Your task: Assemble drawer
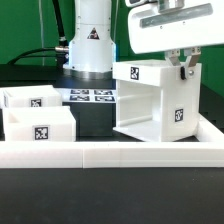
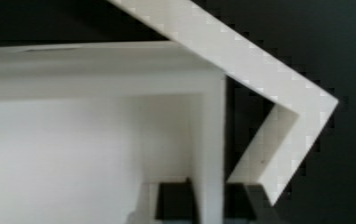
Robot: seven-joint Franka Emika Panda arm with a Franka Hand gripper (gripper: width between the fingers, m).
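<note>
fingers (image 2: 171, 205) clamp one wall of the box shell (image 1: 150, 100), pinched between them.

You can read no words or numbers: only square black-white marker tags (image 1: 179, 114) on the box shell (image 1: 150, 108), nearer tray (image 1: 22, 133), farther tray (image 1: 14, 99) and marker board (image 1: 90, 96), plus a warning triangle (image 1: 91, 37) on the arm's base (image 1: 90, 55)

Black table (image 1: 100, 195) with front tray (image 1: 40, 128), rear tray (image 1: 25, 98), marker board (image 1: 92, 96) and long white rail (image 1: 110, 152).
</note>
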